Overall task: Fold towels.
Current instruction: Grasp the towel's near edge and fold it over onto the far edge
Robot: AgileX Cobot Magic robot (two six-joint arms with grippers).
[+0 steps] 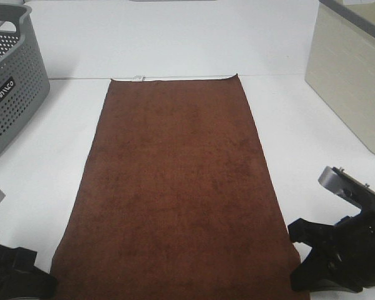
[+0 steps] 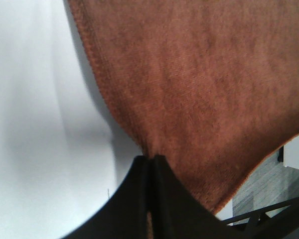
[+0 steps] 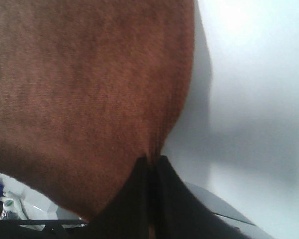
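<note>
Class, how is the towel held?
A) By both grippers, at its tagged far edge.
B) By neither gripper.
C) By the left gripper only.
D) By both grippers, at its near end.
D: the wrist views show the left gripper and right gripper each shut on an edge of the towel, at the end opposite its white tag.

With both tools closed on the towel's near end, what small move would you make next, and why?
The left tool and right tool each pinch the towel by its near corners, while the rest lies flat and unfolded. I would probably lift both together a little first.
</note>
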